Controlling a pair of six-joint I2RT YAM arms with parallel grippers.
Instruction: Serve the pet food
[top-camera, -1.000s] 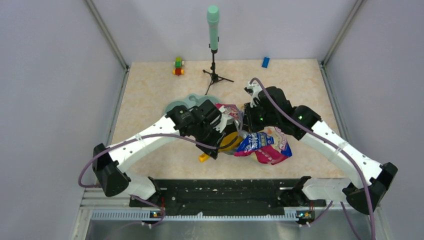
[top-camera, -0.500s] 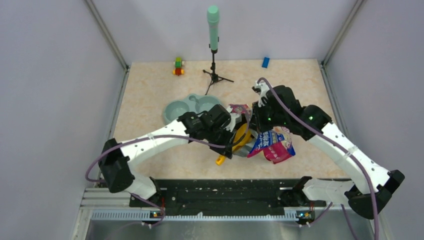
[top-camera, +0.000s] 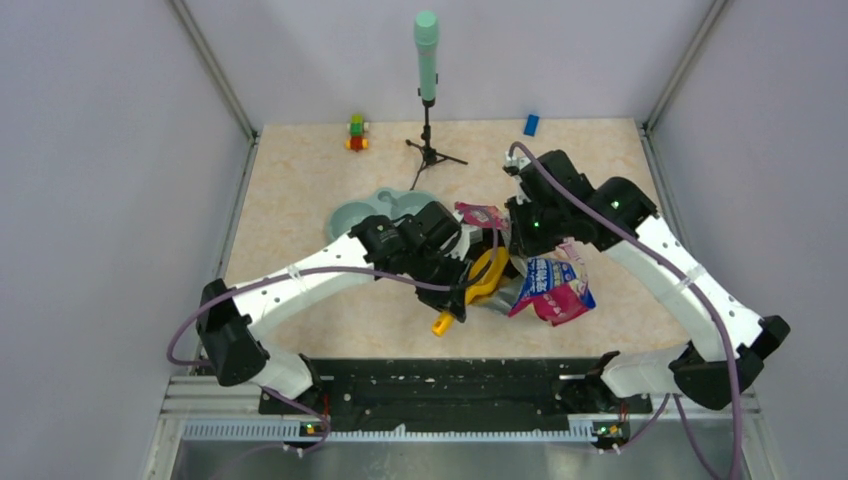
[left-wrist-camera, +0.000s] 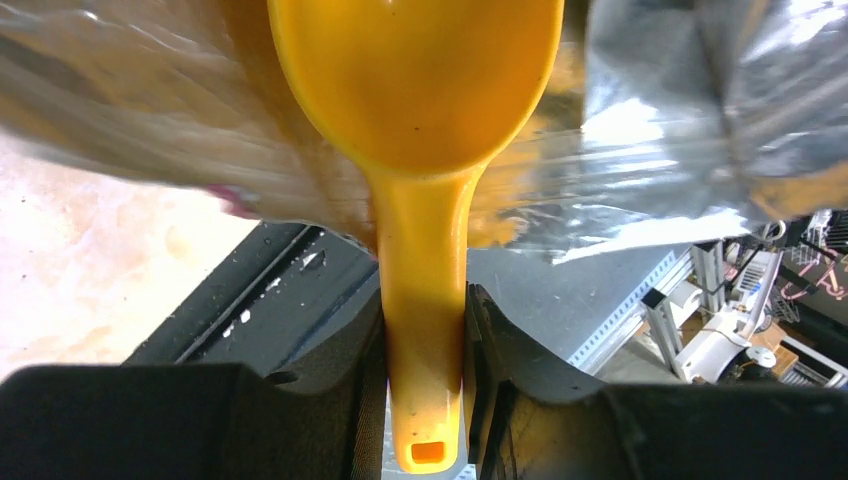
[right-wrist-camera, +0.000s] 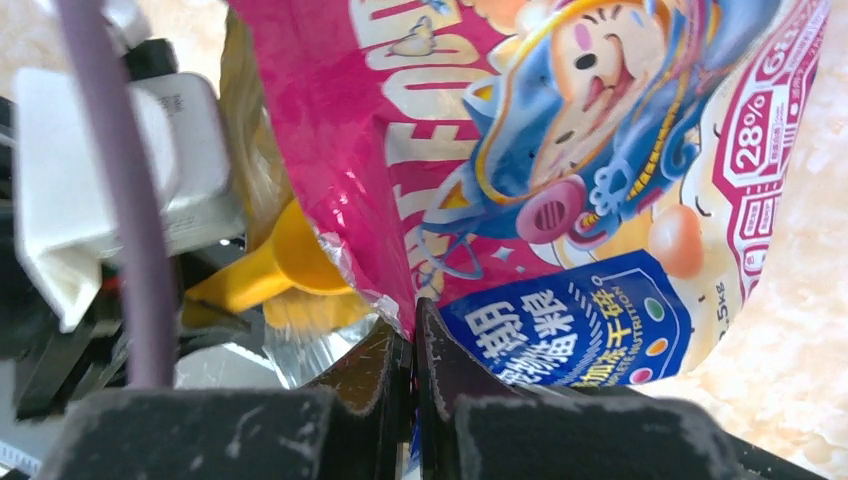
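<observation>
The centre is crowded: the left gripper (left-wrist-camera: 425, 330) with the scoop (top-camera: 487, 272) and the right gripper (right-wrist-camera: 412, 340) with the bag (top-camera: 550, 290) meet there, the bowl (top-camera: 355, 213) just left of them. The microphone stand (top-camera: 428, 100) blocks far centre; bare surface (top-camera: 290, 190) lies along the left edge and toward the far right

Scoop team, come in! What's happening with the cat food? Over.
Left claw shut on scoop. Right claw shut on bag edge. Scoop bowl in bag mouth, no kibble visible.

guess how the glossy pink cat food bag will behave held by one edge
Probably floppy: the glossy pink-and-blue foil cat food bag creases and sags from the right tool pinching its edge. Likely slippery, given the shiny film.
</observation>
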